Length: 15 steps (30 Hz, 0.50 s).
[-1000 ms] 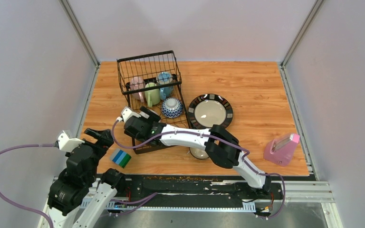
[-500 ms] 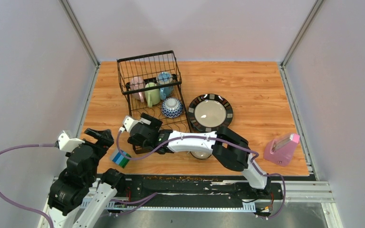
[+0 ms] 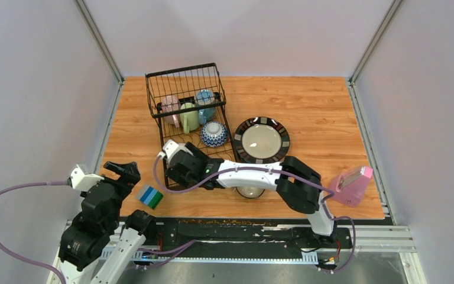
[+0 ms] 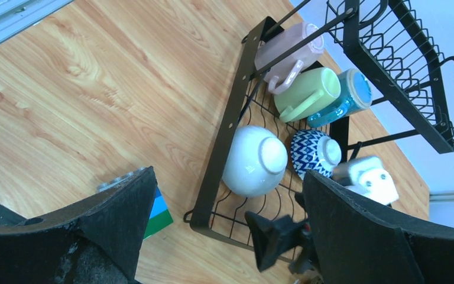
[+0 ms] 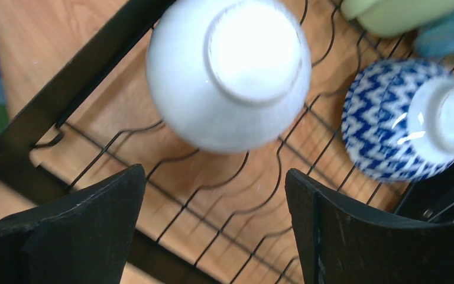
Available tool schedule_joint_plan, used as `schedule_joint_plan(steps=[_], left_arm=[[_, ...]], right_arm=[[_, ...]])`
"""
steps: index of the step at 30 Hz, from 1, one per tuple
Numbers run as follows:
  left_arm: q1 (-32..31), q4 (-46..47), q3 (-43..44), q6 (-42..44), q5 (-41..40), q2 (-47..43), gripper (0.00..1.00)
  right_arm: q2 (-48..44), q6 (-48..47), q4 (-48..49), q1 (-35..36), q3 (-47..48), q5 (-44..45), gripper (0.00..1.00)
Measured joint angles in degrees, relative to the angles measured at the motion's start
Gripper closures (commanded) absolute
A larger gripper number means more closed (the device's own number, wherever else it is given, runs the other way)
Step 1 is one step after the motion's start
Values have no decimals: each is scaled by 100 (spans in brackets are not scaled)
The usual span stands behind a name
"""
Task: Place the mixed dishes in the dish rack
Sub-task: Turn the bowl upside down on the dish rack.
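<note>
The black wire dish rack (image 3: 183, 89) stands at the back left. Its lower tray holds a pink mug (image 3: 170, 106), a green mug (image 3: 189, 116) and a blue mug (image 3: 205, 102). On the lower tray a blue patterned bowl (image 3: 214, 134) lies upside down beside an upturned white bowl (image 5: 230, 71). My right gripper (image 5: 213, 225) hovers open over the tray's near part (image 5: 224, 195), just short of the white bowl, with nothing between its fingers. A black-rimmed cream plate (image 3: 262, 140) lies on the table. My left gripper (image 4: 227, 231) is open and empty, left of the rack.
A pale bowl (image 3: 249, 191) sits on the table, partly hidden under my right forearm. The blue-green striped sponge (image 3: 150, 197) lies near the rack's near left corner. A pink container (image 3: 350, 185) stands at the right edge. Walls enclose the wooden table (image 3: 307, 100).
My right gripper has drawn back from over the rack's tray toward the near edge and a little right. The left arm has barely shifted.
</note>
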Motion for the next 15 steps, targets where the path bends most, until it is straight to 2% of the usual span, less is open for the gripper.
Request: schedule_joint_plan(steps=[5, 10, 15], left_arm=[[0, 9, 0, 17, 13, -85, 0], [0, 192, -111, 96, 160, -90, 0], [2, 361, -286, 192, 417, -87, 0]], right_arm=[[-820, 1318, -273, -271, -476, -791, 25], [-1333, 2806, -116, -933, -859, -1864, 24], [-1226, 3497, -76, -1342, -1025, -2610, 18]])
